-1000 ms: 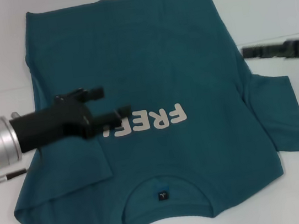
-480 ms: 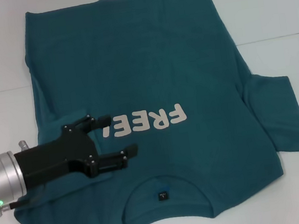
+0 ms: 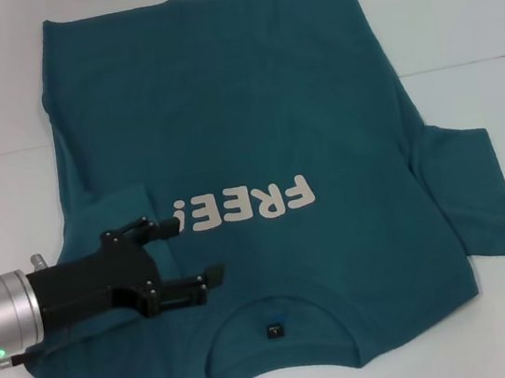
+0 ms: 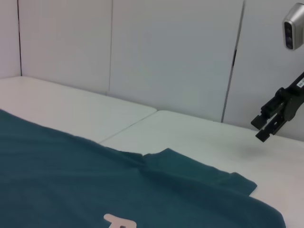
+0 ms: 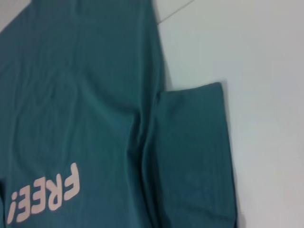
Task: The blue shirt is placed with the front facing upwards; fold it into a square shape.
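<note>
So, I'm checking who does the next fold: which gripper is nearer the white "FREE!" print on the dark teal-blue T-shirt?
Left. The left gripper is open over the dark teal-blue T-shirt, right beside the white "FREE!" print. The right gripper is off the shirt, beyond the far sleeve.

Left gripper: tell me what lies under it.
Open left gripper hovers over the dark teal-blue cotton T-shirt, by its folded-in left sleeve. Fabric directly beneath the gripper body is hidden.

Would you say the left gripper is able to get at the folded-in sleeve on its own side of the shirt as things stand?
Probably yes. The left gripper is open, right over that folded-in sleeve of the blue shirt, with nothing lying between them.
</note>
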You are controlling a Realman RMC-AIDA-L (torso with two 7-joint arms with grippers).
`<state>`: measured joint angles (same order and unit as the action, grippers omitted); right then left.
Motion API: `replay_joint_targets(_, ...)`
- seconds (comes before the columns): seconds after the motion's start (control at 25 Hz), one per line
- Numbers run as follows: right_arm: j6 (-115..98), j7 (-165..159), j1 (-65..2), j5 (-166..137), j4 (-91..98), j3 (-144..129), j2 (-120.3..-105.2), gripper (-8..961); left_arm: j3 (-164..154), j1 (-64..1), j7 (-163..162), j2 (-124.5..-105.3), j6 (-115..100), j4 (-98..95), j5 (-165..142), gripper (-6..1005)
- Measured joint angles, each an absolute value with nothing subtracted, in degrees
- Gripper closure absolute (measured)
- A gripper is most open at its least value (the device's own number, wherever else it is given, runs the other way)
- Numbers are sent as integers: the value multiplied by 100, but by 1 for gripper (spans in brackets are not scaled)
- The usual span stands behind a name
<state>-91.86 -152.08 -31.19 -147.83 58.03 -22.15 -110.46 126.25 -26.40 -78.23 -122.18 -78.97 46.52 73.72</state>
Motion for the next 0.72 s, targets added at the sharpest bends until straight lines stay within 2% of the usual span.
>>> replay_joint_targets(0.28, -8703, -15309, -3216, -14812, 5551, -2540, -11077, 72, 12635, -2603, -7823, -12236, -7889, 4607, 7328, 50)
replay_joint_targets(0.72, -7958, -15253, -3462, -14818, 4716, -3004, -10986, 71, 12637, -2626, -7794, -12216, -7822, 4424, 7320, 49)
